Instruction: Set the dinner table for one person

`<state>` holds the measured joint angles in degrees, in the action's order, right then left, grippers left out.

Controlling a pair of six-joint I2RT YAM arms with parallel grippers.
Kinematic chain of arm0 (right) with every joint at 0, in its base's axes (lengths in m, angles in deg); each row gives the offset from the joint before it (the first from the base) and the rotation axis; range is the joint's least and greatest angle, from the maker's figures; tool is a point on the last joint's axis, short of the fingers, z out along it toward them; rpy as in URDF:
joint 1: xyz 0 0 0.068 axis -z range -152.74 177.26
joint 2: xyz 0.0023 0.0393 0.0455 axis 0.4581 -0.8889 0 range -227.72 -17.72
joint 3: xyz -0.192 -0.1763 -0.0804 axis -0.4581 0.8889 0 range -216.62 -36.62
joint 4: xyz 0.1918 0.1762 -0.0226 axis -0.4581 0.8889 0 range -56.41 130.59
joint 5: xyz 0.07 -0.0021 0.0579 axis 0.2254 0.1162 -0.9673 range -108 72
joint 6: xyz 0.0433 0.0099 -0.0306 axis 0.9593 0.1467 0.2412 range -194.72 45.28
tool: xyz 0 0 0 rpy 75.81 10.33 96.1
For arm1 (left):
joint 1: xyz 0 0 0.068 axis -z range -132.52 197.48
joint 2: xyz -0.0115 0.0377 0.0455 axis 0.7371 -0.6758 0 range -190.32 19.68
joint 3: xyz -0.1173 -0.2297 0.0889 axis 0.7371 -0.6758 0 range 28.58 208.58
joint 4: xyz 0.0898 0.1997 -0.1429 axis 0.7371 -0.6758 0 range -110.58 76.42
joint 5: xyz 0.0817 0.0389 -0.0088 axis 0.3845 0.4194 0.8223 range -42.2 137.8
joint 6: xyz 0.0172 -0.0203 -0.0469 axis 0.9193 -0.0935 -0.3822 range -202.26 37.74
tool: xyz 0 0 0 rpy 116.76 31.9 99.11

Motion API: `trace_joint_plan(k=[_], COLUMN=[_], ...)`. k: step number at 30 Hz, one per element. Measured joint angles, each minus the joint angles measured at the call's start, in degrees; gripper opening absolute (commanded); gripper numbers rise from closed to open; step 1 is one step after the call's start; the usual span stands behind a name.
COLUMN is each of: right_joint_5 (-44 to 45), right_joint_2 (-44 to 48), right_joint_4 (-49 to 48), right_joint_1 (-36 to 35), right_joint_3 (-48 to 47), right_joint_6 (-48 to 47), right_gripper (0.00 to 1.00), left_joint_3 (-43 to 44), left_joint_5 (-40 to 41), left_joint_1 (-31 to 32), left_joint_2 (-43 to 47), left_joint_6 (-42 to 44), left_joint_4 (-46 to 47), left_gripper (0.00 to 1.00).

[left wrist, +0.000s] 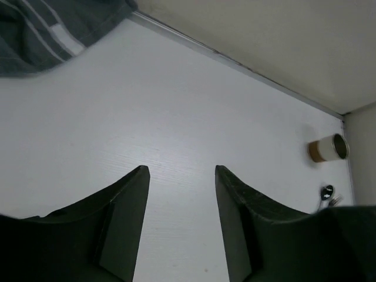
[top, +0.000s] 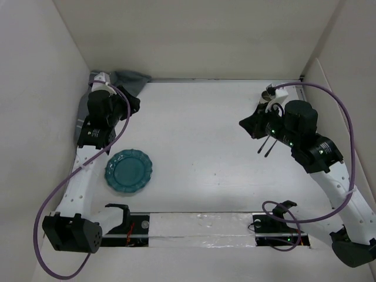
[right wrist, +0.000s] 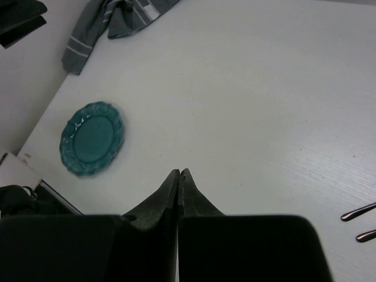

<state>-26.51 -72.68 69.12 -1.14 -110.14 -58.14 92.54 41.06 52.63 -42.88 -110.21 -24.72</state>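
Dinner table (top: 205, 129): large, flat, plain white, rectangular top.

The striped cloth (left wrist: 53, 29) runs off the left wrist view's top-left corner; there the left gripper (left wrist: 181, 169) hides part of some tiny cutlery (left wrist: 326, 192); overhead the left arm (top: 97, 117) covers much of the cloth.

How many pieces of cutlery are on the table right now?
2. The left handle and right handle lie side by side on the right half of the dinner table. Their heads pass under the right arm, which may hide more.
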Motion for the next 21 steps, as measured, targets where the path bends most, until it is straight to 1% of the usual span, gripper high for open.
trace_joint_plan(k=[2, 3, 8, 9, 10, 11, 12, 13, 16, 17, 18, 20, 21], right_joint_5=[-0.33, -0.55, -1.68, -1.86, -1.97, -2.08, -2.25, -2.40, -3.08, -3.21, -3.48, -4.00, -4.22], right_joint_2=[0.15, 0.26, 0.48, 0.50, 0.50, 0.59, 0.68, 0.79, 0.96, 0.96, 0.94, 0.87, 0.59], right_joint_4=[0.00, -0.02, 0.04, 0.04, -0.09, -0.15, -0.11, -0.37, -0.39, -0.39, -0.55, -1.20, -1.20], right_joint_1=[0.37, 0.61, 1.01, 1.07, 1.16, 1.33, 1.38, 1.40, 1.77, 1.81, 1.86, 2.05, 2.10], right_joint_3=[0.98, 1.55, 4.09, 4.35, 4.61, 4.94, 5.27, 5.75, 6.75, 6.93, 7.17, 7.82, 7.89], right_joint_6=[-0.13, -0.20, -0.61, -0.74, -0.81, -0.96, -1.11, -1.29, -1.49, -1.57, -1.62, -1.70, -1.84], right_gripper=[0.00, 0.00, 0.00, 0.00, 0.00, 0.00, 0.00, 0.00, 0.00, 0.00, 0.07, 0.15, 0.23], left_joint_3=[1.49, 3.19, 16.31, 18.84, 21.14, 22.91, 24.41, 25.68, 28.11, 29.29, 30.45, 33.18, 34.53], left_joint_5=[4.17, 6.23, 16.83, 18.38, 19.76, 20.68, 21.49, 21.97, 22.34, 22.62, 22.82, 22.99, 23.08], left_joint_1=[-0.02, -0.02, -0.37, -0.72, -1.31, -2.19, -3.28, -4.63, -7.93, -9.38, -10.36, -11.58, -11.85], left_joint_2=[-1.68, -3.43, -16.96, -20.02, -22.91, -25.51, -28.04, -30.47, -36.24, -39.19, -41.57, -46.14, -48.43], left_joint_6=[-0.42, -0.52, -0.17, -0.17, 0.00, -0.13, -0.35, -0.33, -0.63, -0.72, -0.68, -0.74, -0.79], left_joint_4=[-1.07, -2.16, -4.94, -5.46, -5.90, -6.19, -6.78, -7.21, -8.74, -9.33, -10.40, -11.78, -12.41], left_gripper=[0.21, 0.00, 0.00, 0.15, 0.23, 0.28, 0.36, 0.41, 0.51, 0.51, 0.53, 0.53, 0.53])
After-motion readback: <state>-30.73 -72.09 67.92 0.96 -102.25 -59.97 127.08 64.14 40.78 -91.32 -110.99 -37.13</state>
